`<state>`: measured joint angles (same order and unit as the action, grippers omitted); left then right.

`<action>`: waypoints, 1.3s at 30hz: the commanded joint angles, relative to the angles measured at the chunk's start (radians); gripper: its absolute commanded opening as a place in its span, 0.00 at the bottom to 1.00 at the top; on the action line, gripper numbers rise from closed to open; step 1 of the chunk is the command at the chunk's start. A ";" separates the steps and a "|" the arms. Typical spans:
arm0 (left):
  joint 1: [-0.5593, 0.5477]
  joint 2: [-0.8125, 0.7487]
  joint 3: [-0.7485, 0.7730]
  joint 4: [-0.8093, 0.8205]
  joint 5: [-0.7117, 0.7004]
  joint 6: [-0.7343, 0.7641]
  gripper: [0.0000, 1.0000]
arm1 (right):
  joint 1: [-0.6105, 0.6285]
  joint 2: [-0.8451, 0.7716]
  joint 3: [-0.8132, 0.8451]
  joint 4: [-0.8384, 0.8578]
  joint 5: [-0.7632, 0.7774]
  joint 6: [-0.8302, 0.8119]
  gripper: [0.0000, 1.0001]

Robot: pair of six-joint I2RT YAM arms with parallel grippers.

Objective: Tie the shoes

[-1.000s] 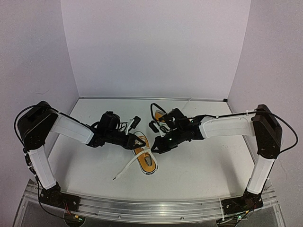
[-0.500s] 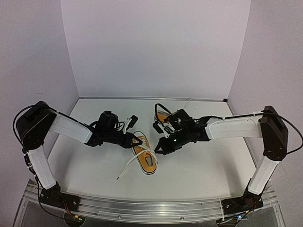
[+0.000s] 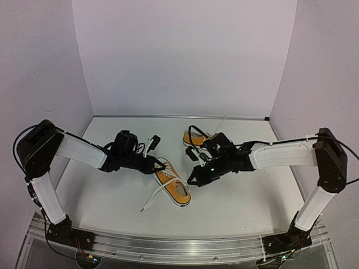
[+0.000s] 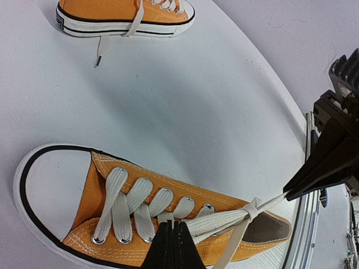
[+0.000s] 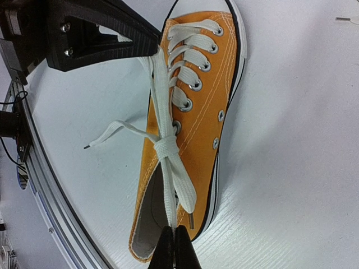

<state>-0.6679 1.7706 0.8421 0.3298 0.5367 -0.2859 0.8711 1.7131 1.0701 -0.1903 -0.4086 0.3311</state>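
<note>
While both pincers are clenched on its white lace, we find the near shoe lying sole-down on the white table, directly between them. The left pincer hangs over the laced part of the shoe. Its fingertips are pinched shut on strands of lace beside the middle eyelets. The right pincer sits just beside the heel opening, and its fingertips are closed on the flat strand that runs straight to it from a knot above the shoe's mouth. From that knot a loose end trails off onto the table on the shoe's left side. We see the second shoe farther back, by the right arm, well apart from both sets of fingertips and touched by neither.
</note>
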 commanded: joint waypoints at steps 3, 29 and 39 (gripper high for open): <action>0.019 -0.039 -0.008 -0.028 -0.046 0.022 0.00 | -0.004 -0.047 -0.027 -0.027 -0.025 0.004 0.00; 0.019 -0.142 -0.001 -0.160 -0.048 0.106 0.48 | -0.161 -0.152 -0.024 0.043 -0.193 0.011 0.45; 0.020 -0.136 -0.006 -0.153 -0.047 0.100 0.48 | -0.118 0.013 0.033 0.045 -0.235 -0.014 0.30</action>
<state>-0.6514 1.6543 0.8420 0.1719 0.4971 -0.2012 0.7176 1.6879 1.0566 -0.1520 -0.6159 0.3391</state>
